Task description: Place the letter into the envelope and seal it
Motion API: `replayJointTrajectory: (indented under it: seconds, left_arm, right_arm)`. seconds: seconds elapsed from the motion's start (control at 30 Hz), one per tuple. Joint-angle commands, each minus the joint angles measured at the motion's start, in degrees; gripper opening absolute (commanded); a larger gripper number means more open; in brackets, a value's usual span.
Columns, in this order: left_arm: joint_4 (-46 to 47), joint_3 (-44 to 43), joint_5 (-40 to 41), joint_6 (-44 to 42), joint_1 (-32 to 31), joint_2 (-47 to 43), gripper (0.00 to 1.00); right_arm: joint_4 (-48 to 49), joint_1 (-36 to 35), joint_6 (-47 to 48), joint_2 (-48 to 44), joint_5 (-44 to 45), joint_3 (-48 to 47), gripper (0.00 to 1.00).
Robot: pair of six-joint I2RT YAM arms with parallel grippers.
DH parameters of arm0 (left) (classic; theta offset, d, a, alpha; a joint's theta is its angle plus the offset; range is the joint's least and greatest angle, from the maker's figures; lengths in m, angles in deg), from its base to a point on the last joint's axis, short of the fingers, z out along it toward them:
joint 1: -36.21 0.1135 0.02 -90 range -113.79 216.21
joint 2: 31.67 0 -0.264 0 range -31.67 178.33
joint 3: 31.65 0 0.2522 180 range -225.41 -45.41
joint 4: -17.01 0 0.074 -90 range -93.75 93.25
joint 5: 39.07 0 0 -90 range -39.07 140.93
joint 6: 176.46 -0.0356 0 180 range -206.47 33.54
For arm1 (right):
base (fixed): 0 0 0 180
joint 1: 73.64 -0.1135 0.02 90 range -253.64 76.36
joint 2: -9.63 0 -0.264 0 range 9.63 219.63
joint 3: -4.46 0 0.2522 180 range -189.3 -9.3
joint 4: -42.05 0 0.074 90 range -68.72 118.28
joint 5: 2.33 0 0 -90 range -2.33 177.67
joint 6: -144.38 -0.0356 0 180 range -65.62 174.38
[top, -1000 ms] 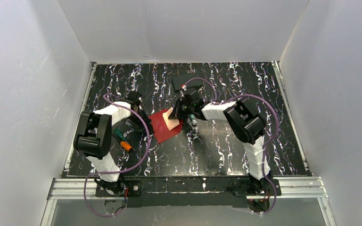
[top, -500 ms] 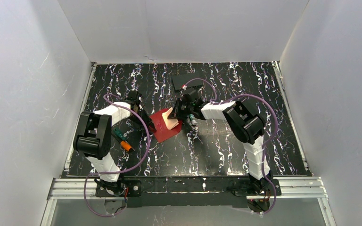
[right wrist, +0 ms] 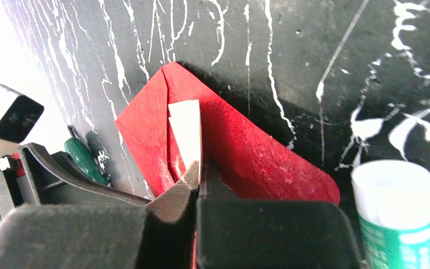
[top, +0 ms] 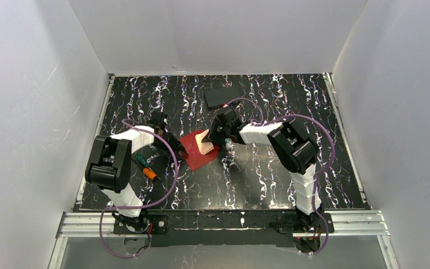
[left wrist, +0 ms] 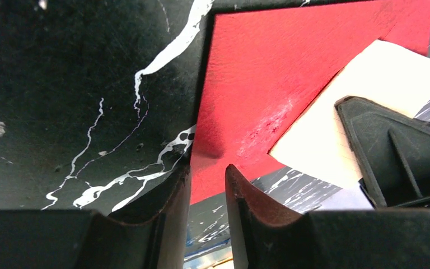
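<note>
Surface (top: 269, 168): black, white-veined.
Envelope (top: 192, 154): dark red, lying flat left of centre.
Letter (right wrist: 186, 131): white sheet, one end tucked into the envelope mouth, the other raised.
Dark block (top: 217, 96): far centre, well apart.
Right pincer (right wrist: 199, 174): closed tight on the letter's raised edge.
Left pincer (left wrist: 207, 174): narrow gap, at the envelope's near-left edge, nothing clamped.
Glue stick (right wrist: 395, 207): just beside the envelope.
Screwdriver (top: 145, 166): green-orange, left of the envelope.

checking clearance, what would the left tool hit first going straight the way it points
The envelope: its near edge lies right ahead of the left tool, likely almost touching, though depth is unclear.
</note>
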Motion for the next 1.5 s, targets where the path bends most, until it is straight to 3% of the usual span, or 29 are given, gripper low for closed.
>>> replayJointTrajectory:
  seconds: [0.0, 0.3, 0.57, 0.7, 1.07, 1.47]
  left_arm:
    - [3.8, 3.5, -1.1, 6.4, -0.5, -0.4, 0.27]
    - [5.7, 3.0, -1.0, 4.4, -0.5, 0.0, 0.27]
    - [6.1, 2.5, -1.7, 2.5, -0.5, 0.8, 0.33]
    - [3.9, 1.4, -0.6, 0.9, -0.5, 1.4, 0.33]
    - [-5.7, -2.7, 6.9, -4.8, -0.4, 3.9, 0.29]
    - [-8.6, -8.9, 3.3, -9.7, -0.5, 7.4, 0.38]
  right_arm:
    - [-2.4, -2.0, -2.7, -1.9, 4.2, 2.6, 0.01]
    - [1.4, -3.3, -1.5, 1.6, -1.8, 0.4, 0.01]
    - [5.9, -3.7, -0.5, 2.6, -5.5, 0.3, 0.01]
    - [3.2, -3.7, 2.7, 3.0, -5.9, -1.1, 0.02]
    - [-7.4, -3.6, 14.4, -2.7, 1.3, -4.8, 0.57]
    - [-12.7, -3.6, 29.1, -6.5, 6.9, -5.8, 0.84]
